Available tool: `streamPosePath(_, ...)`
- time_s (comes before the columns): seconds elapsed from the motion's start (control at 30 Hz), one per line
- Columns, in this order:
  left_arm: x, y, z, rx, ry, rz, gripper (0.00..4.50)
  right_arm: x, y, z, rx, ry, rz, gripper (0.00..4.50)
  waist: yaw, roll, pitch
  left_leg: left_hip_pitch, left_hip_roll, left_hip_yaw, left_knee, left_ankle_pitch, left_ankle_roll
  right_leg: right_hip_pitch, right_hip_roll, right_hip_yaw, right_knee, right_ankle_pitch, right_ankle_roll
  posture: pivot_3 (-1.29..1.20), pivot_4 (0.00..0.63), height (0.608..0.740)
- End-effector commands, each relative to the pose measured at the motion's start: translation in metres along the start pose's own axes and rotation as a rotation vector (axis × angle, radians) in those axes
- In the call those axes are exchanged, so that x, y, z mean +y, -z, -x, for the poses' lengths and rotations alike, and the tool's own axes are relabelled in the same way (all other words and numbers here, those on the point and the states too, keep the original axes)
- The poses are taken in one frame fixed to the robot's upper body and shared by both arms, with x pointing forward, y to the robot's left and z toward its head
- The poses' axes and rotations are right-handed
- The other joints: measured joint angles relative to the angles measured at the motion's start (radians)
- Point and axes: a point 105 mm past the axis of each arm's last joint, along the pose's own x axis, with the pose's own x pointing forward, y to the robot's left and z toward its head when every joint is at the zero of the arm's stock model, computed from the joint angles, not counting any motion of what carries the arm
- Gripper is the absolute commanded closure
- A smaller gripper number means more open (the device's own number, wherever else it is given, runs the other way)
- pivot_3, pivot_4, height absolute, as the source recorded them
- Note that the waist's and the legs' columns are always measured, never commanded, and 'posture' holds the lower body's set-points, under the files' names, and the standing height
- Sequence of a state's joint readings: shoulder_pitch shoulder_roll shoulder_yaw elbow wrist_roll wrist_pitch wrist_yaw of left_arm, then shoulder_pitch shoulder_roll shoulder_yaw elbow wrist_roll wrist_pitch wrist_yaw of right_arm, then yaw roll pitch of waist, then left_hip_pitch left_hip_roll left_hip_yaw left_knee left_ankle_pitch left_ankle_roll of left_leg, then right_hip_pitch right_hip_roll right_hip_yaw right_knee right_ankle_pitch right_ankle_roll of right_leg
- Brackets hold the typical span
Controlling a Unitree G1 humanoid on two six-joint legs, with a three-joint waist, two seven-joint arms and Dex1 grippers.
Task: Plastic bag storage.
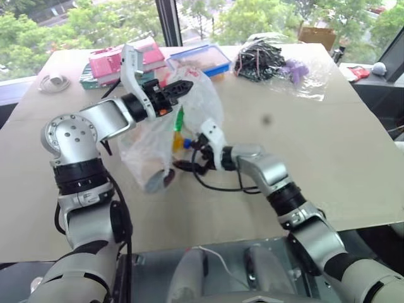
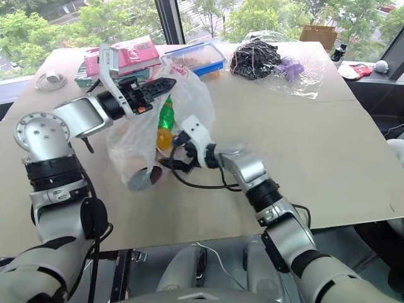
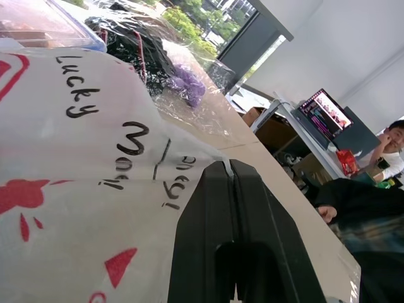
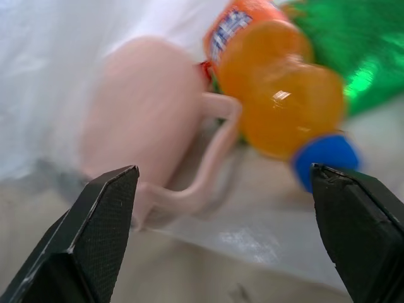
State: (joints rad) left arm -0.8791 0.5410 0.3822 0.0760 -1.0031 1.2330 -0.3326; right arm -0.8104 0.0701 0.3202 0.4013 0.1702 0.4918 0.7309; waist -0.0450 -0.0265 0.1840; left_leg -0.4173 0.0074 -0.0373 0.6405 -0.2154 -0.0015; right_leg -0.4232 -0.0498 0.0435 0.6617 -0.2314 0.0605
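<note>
Plastic bag [image 2: 136,142]: holds pink mug [image 4: 148,136], orange soda bottle [image 4: 278,101], green packet [image 4: 353,53].
Left gripper [image 2: 169,83]: clamped on bag's top.
Right gripper [image 4: 227,189]: jaws wide, empty, at bag's mouth.

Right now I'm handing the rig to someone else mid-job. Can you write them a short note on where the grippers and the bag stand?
Left gripper: shut on the plastic bag, pinching its upper edge and holding it raised above the table.
Right gripper: open, holding nothing, low at the bag's mouth, pointing in.
In the bag's mouth: a pink mug on its side, an orange soda bottle with a blue cap, a green packet.
Done: bag lifted and held up by one edge.
Left: the contents stay in the bag, and the right gripper needs to back out empty.
</note>
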Motion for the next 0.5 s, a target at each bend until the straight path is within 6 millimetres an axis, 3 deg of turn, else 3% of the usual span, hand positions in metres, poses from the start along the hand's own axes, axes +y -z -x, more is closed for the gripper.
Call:
streamPosePath(0.03,0.006,-0.008,0.016,-0.006,0.006,-0.019,4.5,-0.014,-0.026,0.011,-0.107,0.092,0.082,0.1,0.001,0.0,0.0,0.0,0.0,0.0,0.0,0.0,0.0,0.0,0.0,0.0,0.0,0.0,0.0,0.0,0.15,0.74)
streamPosePath(0.27,0.016,-0.006,0.037,0.089,0.075,0.01,4.5,-0.024,-0.043,0.064,-0.183,0.257,0.171,0.1,0.004,0.0,0.0,-0.001,-0.001,-0.001,0.0,0.001,-0.001,0.0,-0.001,-0.002,-0.001,0.0,0.0,0.0,0.15,0.74)
streamPosePath(0.37,0.018,-0.005,0.04,0.116,0.108,0.027,4.5,-0.022,-0.053,0.068,-0.208,0.276,0.171,0.1,-0.001,0.0,0.0,0.0,0.0,0.0,0.0,0.0,0.0,0.0,0.0,-0.001,0.0,0.0,0.0,0.0,0.15,0.74)
streamPosePath(0.5,0.021,-0.015,0.038,0.083,0.126,0.05,4.5,-0.016,-0.067,0.055,-0.24,0.25,0.166,0.1,-0.004,0.0,0.0,0.001,0.002,0.0,0.0,0.0,0.0,0.0,0.003,-0.001,0.001,0.0,0.0,0.0,0.15,0.74)
